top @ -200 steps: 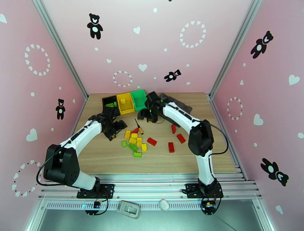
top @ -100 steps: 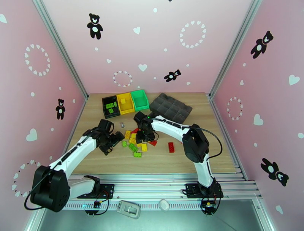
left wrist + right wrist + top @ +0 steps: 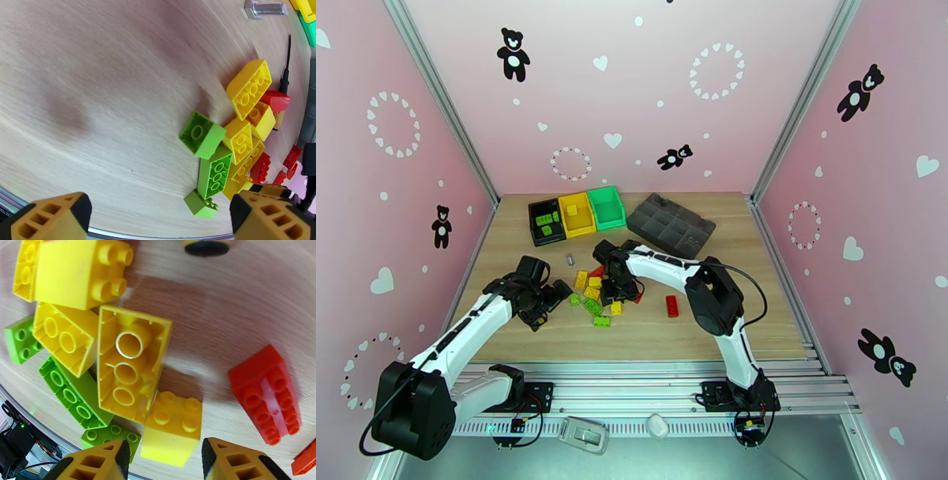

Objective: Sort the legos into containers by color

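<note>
Right gripper (image 3: 164,451) sits low over the lego pile (image 3: 596,296) mid-table, jaws half-closed astride a small yellow two-by-two brick (image 3: 172,429). Whether it's a firm pinch, I cannot tell. It's likely light, rigid, slick plastic, so take it across the flat side walls, not the studs. Left gripper (image 3: 158,223) hangs wide open, empty, near the green bricks (image 3: 209,158). The yellow bin (image 3: 581,223) stands well behind.
</note>
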You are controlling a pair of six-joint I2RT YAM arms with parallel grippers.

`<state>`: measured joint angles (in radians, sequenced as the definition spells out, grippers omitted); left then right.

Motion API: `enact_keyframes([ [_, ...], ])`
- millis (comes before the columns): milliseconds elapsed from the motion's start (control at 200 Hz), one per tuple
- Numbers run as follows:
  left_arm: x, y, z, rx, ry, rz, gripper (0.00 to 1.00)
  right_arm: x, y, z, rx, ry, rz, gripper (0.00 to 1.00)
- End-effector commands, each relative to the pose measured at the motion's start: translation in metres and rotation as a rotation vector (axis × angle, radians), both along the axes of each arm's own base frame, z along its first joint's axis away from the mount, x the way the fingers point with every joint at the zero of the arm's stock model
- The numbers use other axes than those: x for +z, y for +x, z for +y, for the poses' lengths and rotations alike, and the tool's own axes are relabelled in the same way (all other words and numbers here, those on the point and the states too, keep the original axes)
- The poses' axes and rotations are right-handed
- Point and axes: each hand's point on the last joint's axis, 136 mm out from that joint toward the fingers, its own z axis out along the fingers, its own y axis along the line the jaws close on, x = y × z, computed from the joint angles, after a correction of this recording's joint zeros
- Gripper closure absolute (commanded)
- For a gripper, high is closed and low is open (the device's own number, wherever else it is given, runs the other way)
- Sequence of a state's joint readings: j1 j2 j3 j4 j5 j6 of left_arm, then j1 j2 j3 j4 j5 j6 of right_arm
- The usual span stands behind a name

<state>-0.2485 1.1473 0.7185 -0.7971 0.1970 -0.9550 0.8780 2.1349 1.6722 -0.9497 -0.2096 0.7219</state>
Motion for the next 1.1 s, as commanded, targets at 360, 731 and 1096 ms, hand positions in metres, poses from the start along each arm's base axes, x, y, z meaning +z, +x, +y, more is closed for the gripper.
enact_keyframes([
  [360,0.010,0.022,-0.011,-0.010,-0.023,-0.032,0.02,-0.002,0.001,-0.007,0.015,-0.024,0.006,0.68],
  [731,0.040,0.091,-0.058,-0.068,-0.212,-0.134,0.02,0.060,0.041,0.009,-0.103,0.261,-0.017,0.69],
  [1096,0.078,0.178,-0.051,0.031,-0.355,-0.262,0.02,0.086,0.133,0.059,-0.310,0.644,0.003,0.69],
])
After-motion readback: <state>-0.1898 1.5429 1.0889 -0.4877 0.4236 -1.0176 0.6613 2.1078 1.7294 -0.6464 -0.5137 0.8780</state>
